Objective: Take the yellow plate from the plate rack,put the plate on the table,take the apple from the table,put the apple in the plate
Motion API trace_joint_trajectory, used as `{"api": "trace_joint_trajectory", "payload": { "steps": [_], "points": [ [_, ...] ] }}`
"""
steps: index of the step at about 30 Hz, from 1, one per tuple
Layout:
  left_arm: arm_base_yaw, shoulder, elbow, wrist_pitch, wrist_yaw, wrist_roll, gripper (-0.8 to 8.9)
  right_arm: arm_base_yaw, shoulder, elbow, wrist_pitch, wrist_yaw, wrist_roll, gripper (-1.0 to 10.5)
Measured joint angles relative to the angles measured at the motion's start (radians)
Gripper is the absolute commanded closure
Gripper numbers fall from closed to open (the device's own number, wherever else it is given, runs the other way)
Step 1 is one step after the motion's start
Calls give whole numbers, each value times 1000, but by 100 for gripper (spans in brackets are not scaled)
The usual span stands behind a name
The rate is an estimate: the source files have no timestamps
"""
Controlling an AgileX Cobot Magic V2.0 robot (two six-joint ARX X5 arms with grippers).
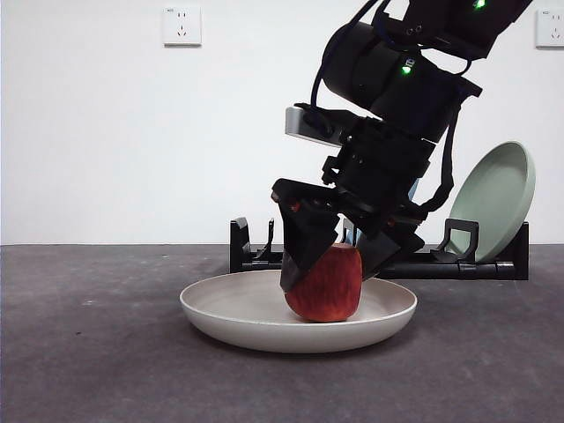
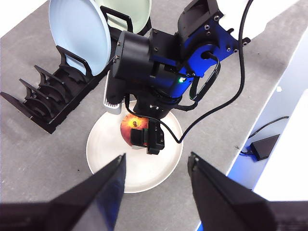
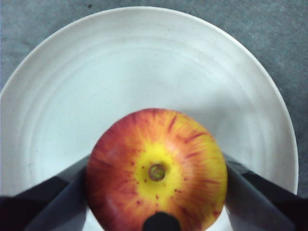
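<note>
The red apple (image 1: 326,286) stands stem up in the cream yellow plate (image 1: 229,304), which lies flat on the dark grey table (image 1: 88,352) in front of the black plate rack (image 1: 476,264). My right gripper (image 1: 333,273) reaches down from above, with a jaw against each side of the apple (image 3: 156,168) over the plate (image 3: 144,57). My left gripper (image 2: 157,161) hangs open and empty high above the plate (image 2: 144,173), looking down on the right arm, the apple (image 2: 129,127) and the rack (image 2: 48,103).
A sage-green plate (image 1: 498,198) leans in the rack's right end, with a blue plate (image 2: 79,31) beside it. The rack's other slots are empty. The table's edge (image 2: 231,144) runs close to the plate on the side away from the rack.
</note>
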Motion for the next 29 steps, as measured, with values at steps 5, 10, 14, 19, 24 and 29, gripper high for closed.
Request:
{"api": "trace_joint_trajectory", "payload": {
  "steps": [5, 10, 14, 19, 24, 29],
  "points": [
    [0, 0, 0, -9, 0, 0, 593, 1, -11, 0, -25, -2, 8, 285],
    [0, 0, 0, -11, 0, 0, 593, 1, -119, -1, -54, -3, 6, 285],
    [0, 0, 0, -18, 0, 0, 593, 1, -250, -1, -156, -3, 11, 285],
    [0, 0, 0, -44, 0, 0, 593, 1, -451, 0, -380, -5, 45, 288],
    [0, 0, 0, -70, 0, 0, 593, 1, -674, -1, -595, -11, 85, 290],
    [0, 0, 0, -92, 0, 0, 594, 1, -871, -1, -760, -11, 127, 298]
  ]
}}
